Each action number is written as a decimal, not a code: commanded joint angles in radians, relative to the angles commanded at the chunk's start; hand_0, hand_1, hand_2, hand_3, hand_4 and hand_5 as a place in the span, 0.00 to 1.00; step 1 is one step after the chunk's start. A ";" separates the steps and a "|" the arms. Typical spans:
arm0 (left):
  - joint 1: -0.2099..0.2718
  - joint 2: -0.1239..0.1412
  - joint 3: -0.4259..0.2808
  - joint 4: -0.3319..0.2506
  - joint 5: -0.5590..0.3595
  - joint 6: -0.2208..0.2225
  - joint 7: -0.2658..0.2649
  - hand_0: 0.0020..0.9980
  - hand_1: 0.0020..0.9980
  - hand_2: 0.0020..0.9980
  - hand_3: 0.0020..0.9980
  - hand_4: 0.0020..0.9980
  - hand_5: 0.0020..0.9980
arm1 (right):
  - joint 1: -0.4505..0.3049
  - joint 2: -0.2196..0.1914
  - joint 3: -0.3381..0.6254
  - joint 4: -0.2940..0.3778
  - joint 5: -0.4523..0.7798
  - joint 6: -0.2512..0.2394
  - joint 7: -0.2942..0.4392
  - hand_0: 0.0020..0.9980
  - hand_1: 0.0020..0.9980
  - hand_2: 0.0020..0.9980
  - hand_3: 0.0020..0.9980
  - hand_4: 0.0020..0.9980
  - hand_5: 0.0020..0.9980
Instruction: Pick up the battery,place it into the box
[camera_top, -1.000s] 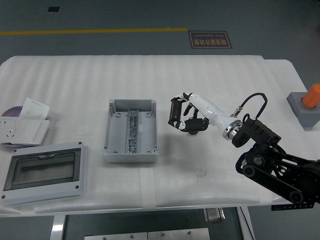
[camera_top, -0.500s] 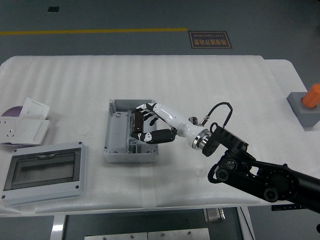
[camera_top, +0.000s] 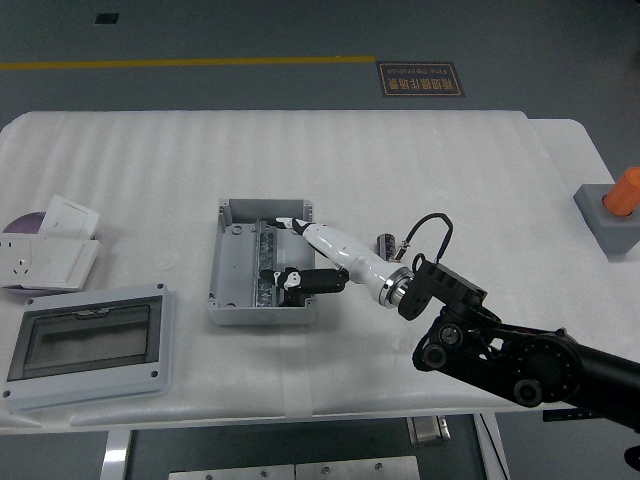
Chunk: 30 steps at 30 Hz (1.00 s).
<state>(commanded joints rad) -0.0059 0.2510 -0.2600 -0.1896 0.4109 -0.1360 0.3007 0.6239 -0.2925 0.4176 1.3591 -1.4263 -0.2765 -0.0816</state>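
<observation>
Grey box (camera_top: 232, 262) holds the right hand (camera_top: 290, 262) reaching inside over its rail, fingers wide open.

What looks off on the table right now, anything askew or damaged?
Nothing stands out. The open grey plastic box lies flat, its grey lid with a clear window lies flat, apart, to its front-left, and the right hand reaches into the box. No spill or damage visible.
</observation>
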 joint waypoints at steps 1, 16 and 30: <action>0.000 0.000 0.001 0.000 -0.001 0.000 0.000 0.60 0.67 0.56 0.55 0.46 0.48 | -0.002 -0.007 0.011 -0.003 -0.013 0.000 -0.005 1.00 1.00 0.96 0.97 0.81 0.60; -0.005 0.001 0.002 0.000 0.001 0.001 0.002 0.60 0.67 0.55 0.55 0.45 0.47 | 0.010 -0.171 0.069 -0.049 -0.230 0.304 -0.280 1.00 0.95 0.93 0.97 0.82 0.59; -0.009 0.000 0.006 -0.001 0.005 0.003 0.000 0.60 0.67 0.55 0.55 0.44 0.47 | 0.062 -0.160 -0.005 -0.134 -0.234 0.284 -0.269 1.00 0.90 0.94 1.00 0.86 0.56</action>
<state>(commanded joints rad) -0.0147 0.2509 -0.2542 -0.1910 0.4158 -0.1328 0.3003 0.6862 -0.4527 0.4127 1.2253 -1.6599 0.0071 -0.3510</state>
